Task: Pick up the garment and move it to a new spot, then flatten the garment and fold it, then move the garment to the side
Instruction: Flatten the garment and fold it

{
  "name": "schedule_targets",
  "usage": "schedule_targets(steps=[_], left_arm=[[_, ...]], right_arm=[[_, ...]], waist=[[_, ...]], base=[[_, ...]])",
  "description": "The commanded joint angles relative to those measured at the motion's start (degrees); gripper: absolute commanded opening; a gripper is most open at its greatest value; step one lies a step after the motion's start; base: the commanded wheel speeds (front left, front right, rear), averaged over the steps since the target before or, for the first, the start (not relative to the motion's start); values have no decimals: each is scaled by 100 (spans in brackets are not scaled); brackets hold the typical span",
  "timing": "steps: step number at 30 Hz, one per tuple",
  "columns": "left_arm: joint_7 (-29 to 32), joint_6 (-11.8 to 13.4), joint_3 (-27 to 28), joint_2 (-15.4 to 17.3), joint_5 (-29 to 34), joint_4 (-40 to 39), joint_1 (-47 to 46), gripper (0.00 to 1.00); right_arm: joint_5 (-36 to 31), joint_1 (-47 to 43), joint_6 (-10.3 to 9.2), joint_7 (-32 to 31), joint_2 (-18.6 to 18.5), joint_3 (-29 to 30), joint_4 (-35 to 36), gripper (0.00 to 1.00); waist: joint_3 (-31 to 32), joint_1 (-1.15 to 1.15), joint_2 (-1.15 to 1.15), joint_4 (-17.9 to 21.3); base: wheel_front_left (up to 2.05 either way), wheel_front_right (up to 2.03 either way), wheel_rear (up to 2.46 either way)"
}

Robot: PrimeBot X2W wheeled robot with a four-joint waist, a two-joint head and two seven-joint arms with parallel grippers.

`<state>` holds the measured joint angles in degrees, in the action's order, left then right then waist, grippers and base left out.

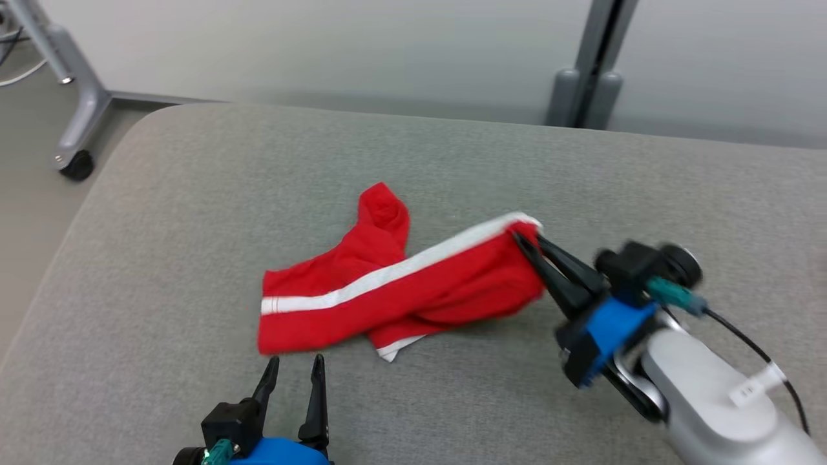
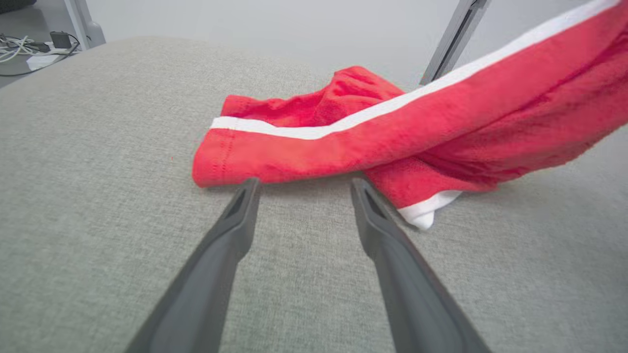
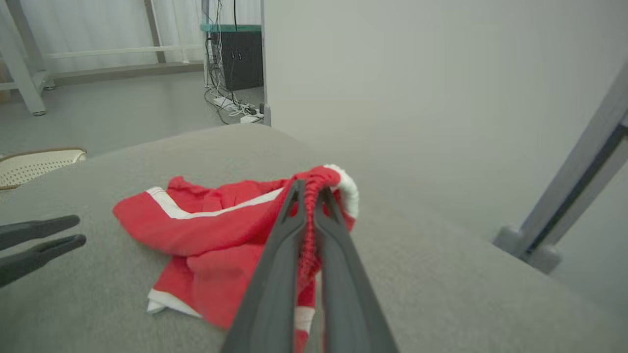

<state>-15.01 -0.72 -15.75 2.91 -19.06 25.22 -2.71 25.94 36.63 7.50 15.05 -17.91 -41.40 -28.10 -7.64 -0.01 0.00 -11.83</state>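
Observation:
A red garment [image 1: 387,284] with a white stripe lies crumpled on the grey cushioned surface [image 1: 194,194]. My right gripper [image 1: 526,236] is shut on the garment's right end and holds that end lifted a little; in the right wrist view the red cloth [image 3: 206,220] is pinched between the fingers of the right gripper [image 3: 309,189]. My left gripper [image 1: 294,365] stands open just in front of the garment's near left corner, nothing between its fingers. In the left wrist view the left gripper [image 2: 304,184] almost touches the garment's hem [image 2: 294,157].
A grey metal post [image 1: 591,64] stands behind the surface at the back right. A wheeled frame leg [image 1: 74,123] is on the floor at the far left. Cables and a dark cabinet [image 3: 240,59] sit beyond the surface. A pale perforated object [image 3: 34,164] lies at the left.

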Motion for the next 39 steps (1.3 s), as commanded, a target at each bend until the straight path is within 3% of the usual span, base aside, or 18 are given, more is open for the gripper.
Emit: schedule_targets(steps=[1, 5, 6, 8, 9, 10, 19, 27, 32, 39], left_arm=[[-23, -1, 75, -2, 51, 0, -21, 100], [-23, -16, 228, 1, 112, 30, -61, 100], [-23, -25, 269, -3, 123, 37, -68, 100], [-23, -36, 330, 0, 147, 56, -81, 100], [-23, -41, 351, 1, 153, 60, -84, 100], [-23, -45, 361, -1, 154, 65, -86, 100], [-23, 35, 570, -2, 275, 72, -48, 100], [-23, 141, 920, -1, 605, -86, -5, 100], [-23, 91, 1062, -1, 811, -137, 62, 100], [-23, 98, 1064, -1, 712, -79, 136, 100]], right_arm=[[6, -358, -1, 12, -127, 165, -32, 0], [-137, -1090, -2, 12, -385, 651, -152, 0], [-155, -1219, -1, 12, -405, 758, -158, 7], [-283, -1444, -2, 13, -468, 950, -186, 43], [-323, -1546, -2, 12, -460, 1073, -216, 75], [-401, -1650, -1, 12, -464, 1152, -271, 100], [-976, -2163, -1, 13, -19, 2215, -802, 100], [-2035, -2568, -1, 12, 867, 3714, 89, 100], [-2212, -2863, -2, 12, 1276, 4033, 217, 100], [-2211, -3020, -1, 12, 1468, 4073, 122, 100]], waist=[[109, 1, 0, 198], [160, 1, 0, 429], [173, 1, 0, 481], [200, 1, 0, 554], [218, 1, 0, 583], [237, 1, 0, 602], [389, 1, 0, 707], [527, 1, 0, 823], [587, 1, 0, 870], [582, 1, 0, 942]], base=[[0, 0, 0], [0, 0, 0], [0, 0, 0], [0, 0, 0], [0, 0, 0], [0, 0, 0], [0, 0, 0], [0, 0, 0], [0, 0, 0], [0, 0, 0]])
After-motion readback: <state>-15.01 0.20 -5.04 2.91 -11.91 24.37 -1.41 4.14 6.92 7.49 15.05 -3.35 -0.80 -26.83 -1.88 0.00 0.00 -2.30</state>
